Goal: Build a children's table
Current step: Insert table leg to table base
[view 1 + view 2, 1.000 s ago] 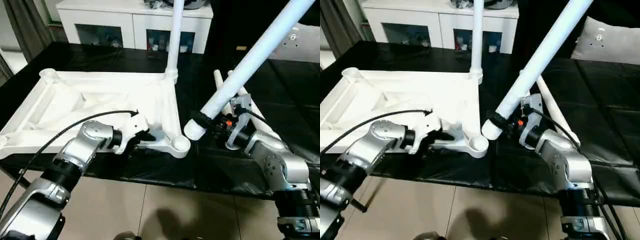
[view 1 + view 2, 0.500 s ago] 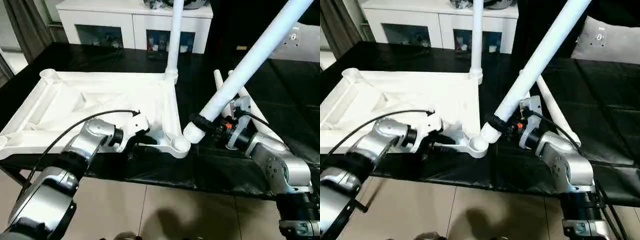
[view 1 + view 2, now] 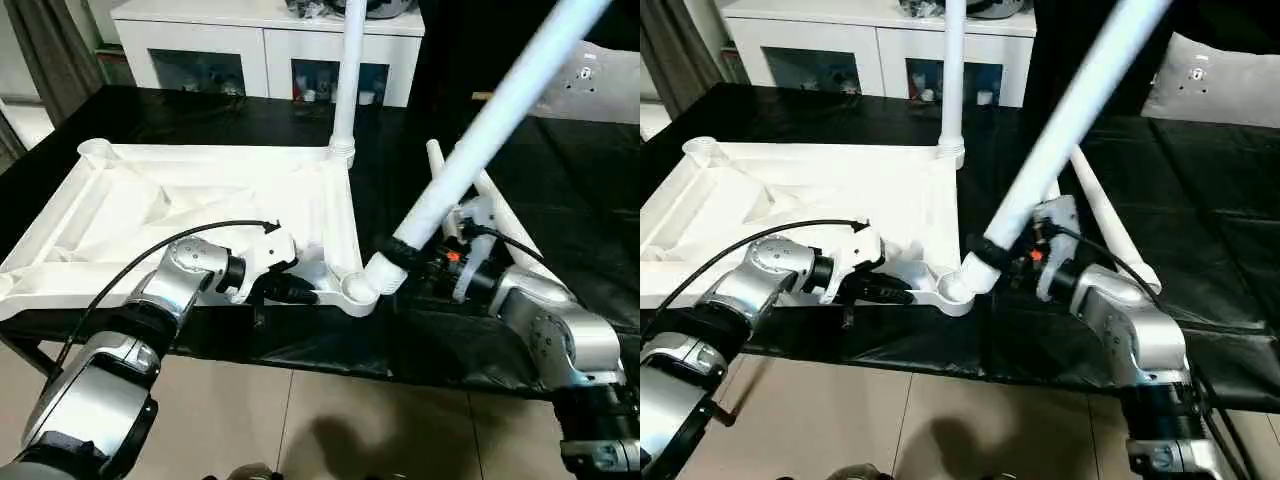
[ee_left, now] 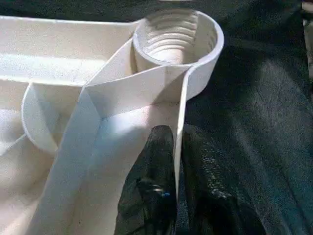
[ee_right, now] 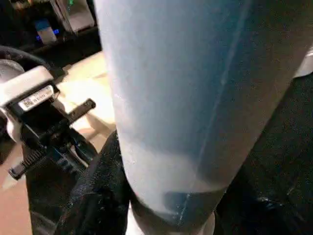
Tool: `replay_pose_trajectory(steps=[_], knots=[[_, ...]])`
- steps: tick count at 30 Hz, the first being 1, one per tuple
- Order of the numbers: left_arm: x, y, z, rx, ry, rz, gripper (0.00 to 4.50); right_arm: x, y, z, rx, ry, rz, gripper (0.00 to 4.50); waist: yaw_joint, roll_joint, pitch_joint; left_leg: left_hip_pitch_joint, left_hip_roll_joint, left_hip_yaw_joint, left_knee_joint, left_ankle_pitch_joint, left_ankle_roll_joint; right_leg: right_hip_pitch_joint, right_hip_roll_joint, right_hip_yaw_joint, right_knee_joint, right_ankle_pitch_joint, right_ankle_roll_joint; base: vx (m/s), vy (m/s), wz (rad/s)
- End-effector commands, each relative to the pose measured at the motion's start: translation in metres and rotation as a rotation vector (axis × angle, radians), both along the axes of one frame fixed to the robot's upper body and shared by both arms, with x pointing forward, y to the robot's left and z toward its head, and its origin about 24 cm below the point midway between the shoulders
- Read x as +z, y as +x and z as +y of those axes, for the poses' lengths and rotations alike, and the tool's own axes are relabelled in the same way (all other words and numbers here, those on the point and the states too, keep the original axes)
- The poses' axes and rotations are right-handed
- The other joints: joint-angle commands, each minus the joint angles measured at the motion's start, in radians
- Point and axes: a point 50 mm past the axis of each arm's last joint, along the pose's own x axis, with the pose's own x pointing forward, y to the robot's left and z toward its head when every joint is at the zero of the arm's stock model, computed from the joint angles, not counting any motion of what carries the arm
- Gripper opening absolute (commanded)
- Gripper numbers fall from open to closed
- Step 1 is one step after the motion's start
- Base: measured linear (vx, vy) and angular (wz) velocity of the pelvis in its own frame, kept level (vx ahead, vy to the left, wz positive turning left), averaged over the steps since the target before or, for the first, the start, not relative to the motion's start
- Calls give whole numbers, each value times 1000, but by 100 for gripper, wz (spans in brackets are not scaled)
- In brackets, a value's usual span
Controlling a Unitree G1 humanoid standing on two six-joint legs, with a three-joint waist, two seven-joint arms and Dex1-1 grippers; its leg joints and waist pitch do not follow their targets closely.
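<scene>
While the left gripper [image 4: 177, 191] reaches level along the near rim, its black fingers pinch the thin edge wall of the upturned white plastic ribbed square table top [image 3: 150, 205], just behind the open round corner socket [image 3: 358, 291]. Beside it, the right gripper [image 3: 1012, 258] clasps a long white tapered tube leg [image 3: 480, 125] leaning over that socket on the black-covered tabletop [image 3: 560, 170]

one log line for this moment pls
stage: second leg at near corner socket | left gripper: shut on table top rim | right gripper: holding tilted leg | one leg upright
</scene>
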Motion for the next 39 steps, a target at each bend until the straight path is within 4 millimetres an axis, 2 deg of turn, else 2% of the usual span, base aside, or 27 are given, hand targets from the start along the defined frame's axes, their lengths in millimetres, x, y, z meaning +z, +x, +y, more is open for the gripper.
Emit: replay_pose_trajectory(steps=[1, 5, 7, 8, 9, 10, 11, 12, 16, 19, 22, 27, 31, 34, 36, 38, 39], knots=[[-5, -2, 2, -3, 70, -16, 13, 7, 4, 4, 40, -35, -7, 187, 3, 5, -74, 11, 114, -50, -81, -137, 16, 67, -130, 84, -79, -279, -139, 0, 0, 0], [-8, -8, -5, -48, 99, -41, 0, 7, 6, 8, 98, -86, 10, 187, 4, 0, -76, 10, 119, -51, -80, -122, 17, 69, -132, 85, -69, -256, -153, 0, 0, 0], [-9, -12, -6, -76, 125, -38, 0, 7, 7, 9, 119, -97, 16, 187, 4, 2, -75, 10, 118, -48, -78, -111, 24, 66, -129, 86, -70, -238, -159, 0, 0, 0], [-11, -15, -7, -98, 152, -31, 0, 7, 8, 11, 138, -102, 24, 187, 3, -10, -75, 9, 118, -46, -79, -105, 30, 66, -128, 86, -69, -227, -162, 0, 0, 0], [-11, -16, -7, -102, 157, -29, 0, 7, 8, 11, 141, -104, 26, 187, 5, -9, -76, 10, 119, -48, -78, -101, 30, 66, -130, 86, -64, -222, -166, 0, 0, 0], [-11, -16, -7, -102, 157, -29, 0, 7, 8, 11, 141, -104, 26, 187, 4, -4, -74, 9, 119, -48, -79, -102, 32, 65, -129, 86, -65, -233, -165, 0, 0, 0], [-12, -19, -10, -95, 176, -11, 0, 6, 8, 13, 184, -135, 46, 187, 2, -10, -74, 11, 120, -47, -80, -108, 26, 67, -131, 86, -63, -244, -165, 0, 0, 0], [-12, -19, -11, -94, 176, -10, 0, 6, 8, 13, 187, -138, 47, 187, 3, -6, -73, 9, 119, -46, -78, -99, 31, 65, -130, 87, -65, -245, -164, 0, 0, 0], [-10, -20, -15, -73, 156, -7, 0, 5, 8, 13, 211, -163, 60, 187, 4, -10, -72, 10, 116, -46, -78, -107, 34, 64, -129, 86, -72, -283, -151, 0, 0, 0], [-4, -27, -24, -74, 123, 17, 0, 1, 10, 14, 243, -187, 84, 187, 4, -9, -74, 10, 121, -47, -78, -94, 31, 63, -130, 86, -65, -256, -163, 0, 0, 0], [-2, -30, -28, -91, 109, 18, 0, 0, 11, 15, 250, -190, 91, 187, 4, -9, -74, 8, 116, -44, -76, -87, 39, 64, -128, 87, -66, -243, -171, 0, 0, 0], [2, -36, -37, -129, 90, -2, 0, -8, 13, 16, 269, -202, 121, 187, 3, -10, -72, 8, 113, -45, -76, -109, 42, 65, -126, 84, -75, -304, -147, 0, 0, 0], [5, -27, -38, -7, 78, -35, 0, -10, 15, 15, 263, -202, 121, 187, 2, -7, -71, 11, 115, -46, -77, -118, 36, 62, -124, 84, -74, -302, -149, 0, 0, 0], [7, -23, -39, 54, 53, -36, 0, -12, 14, 12, 255, -196, 124, 187, 3, -8, -67, 14, 111, -45, -78, -154, 30, 62, -126, 83, -87, -368, -136, 0, 0, 0], [9, -23, -40, 76, 35, -21, 0, -16, 13, 10, 247, -174, 134, 187, 1, -7, -60, 21, 111, -48, -81, -200, 22, 60, -125, 79, -101, -457, -107, 0, 0, 0], [10, -25, -41, 91, 7, -2, 0, -19, 12, 6, 225, -132, 143, 187, -1, -7, -59, 26, 111, -50, -83, -229, 14, 60, -128, 77, -109, -504, -90, 0, 0, 0], [10, -25, -42, 95, -3, 4, 0, -20, 12, 5, 213, -119, 145, 187, -2, -4, -59, 28, 113, -53, -85, -237, 11, 59, -126, 77, -110, -506, -87, 0, 0, 0]])
